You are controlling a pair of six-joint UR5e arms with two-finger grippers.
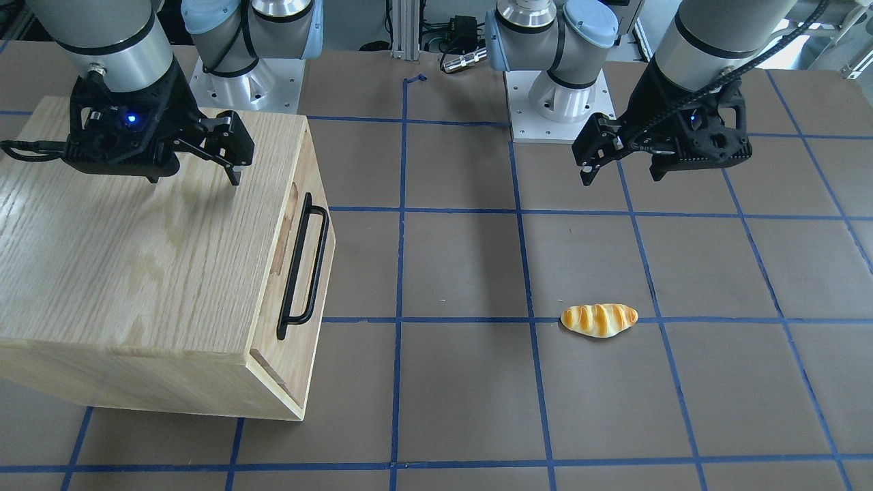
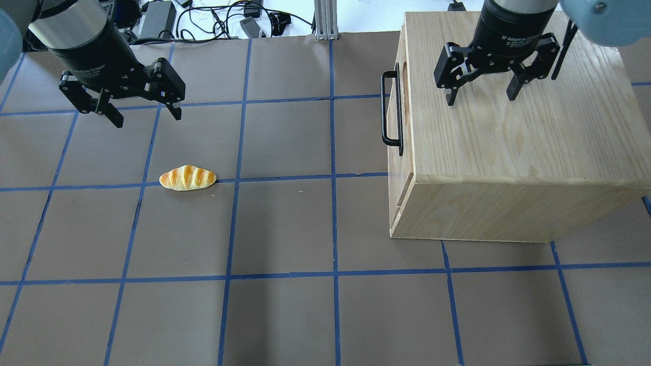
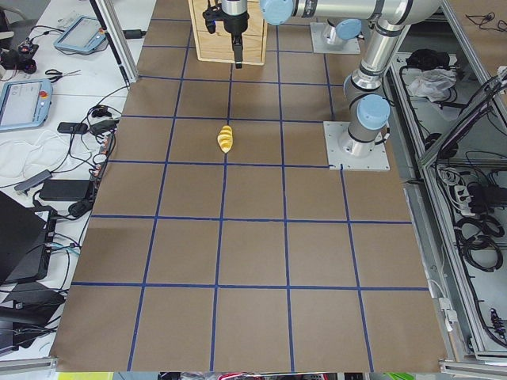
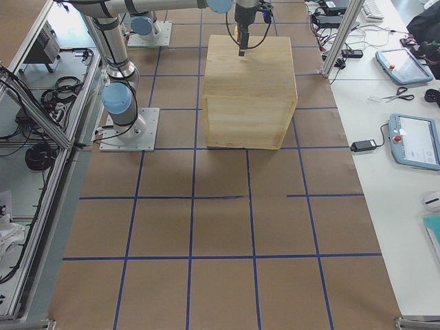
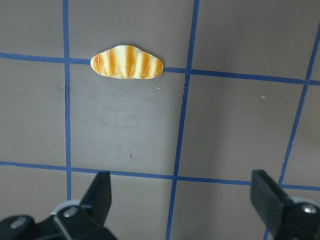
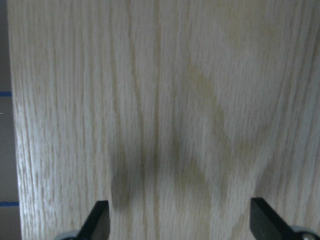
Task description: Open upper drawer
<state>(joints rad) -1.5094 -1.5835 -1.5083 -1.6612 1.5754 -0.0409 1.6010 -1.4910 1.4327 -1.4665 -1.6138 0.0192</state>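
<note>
The upper drawer [image 1: 269, 307] sits shut in the front of a large oak cabinet [image 1: 123, 259], with its black bar handle [image 1: 303, 266] facing the table's middle. In the overhead view the drawer front [image 2: 405, 157] and handle [image 2: 391, 109] are on the cabinet's left face. My right gripper [image 2: 480, 99] hangs open and empty above the cabinet's top, behind the handle; it also shows in the front view [image 1: 194, 179] and its wrist view [image 6: 180, 215]. My left gripper [image 2: 148, 120] is open and empty above the bare table, far from the cabinet [image 1: 622, 179].
A toy bread roll [image 2: 187, 178] lies on the brown mat with blue tape lines, below my left gripper; it also shows in the left wrist view [image 5: 127, 63]. The two arm bases [image 1: 559, 102] stand at the robot's side of the table.
</note>
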